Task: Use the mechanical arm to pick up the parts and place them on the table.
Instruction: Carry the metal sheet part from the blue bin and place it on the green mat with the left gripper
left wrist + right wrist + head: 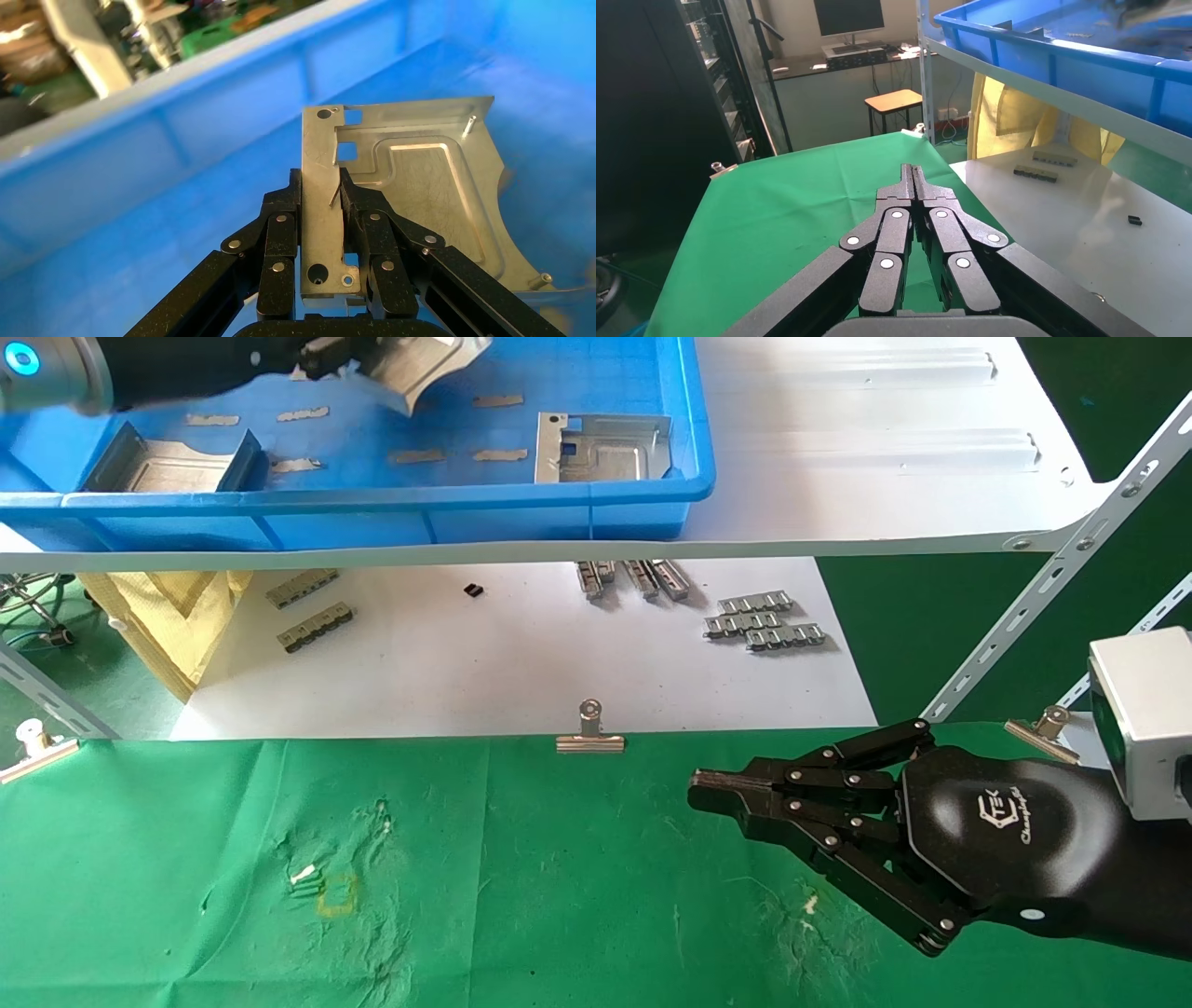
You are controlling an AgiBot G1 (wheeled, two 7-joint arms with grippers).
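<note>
My left gripper (321, 184) is shut on a silver stamped part (415, 189), gripping its bent-up edge, and holds it above the floor of the blue bin (176, 140). In the head view the held part (424, 365) hangs at the top edge over the blue bin (559, 500), with the left gripper (328, 357) beside it. Two more silver parts lie in the bin, one at the left (172, 466) and one at the right (603, 447). The green table (521, 877) lies below. My right gripper (703, 791) is shut and empty, parked over the table's right side, also in its wrist view (913, 170).
The bin stands on a white metal shelf (885, 449) with slanted struts (1052, 570) at the right. Under it a white sheet (521, 654) carries small grey ridged strips (764, 621). Binder clips (589, 733) hold the cloth's far edge. Yellow fabric (177, 617) hangs at the left.
</note>
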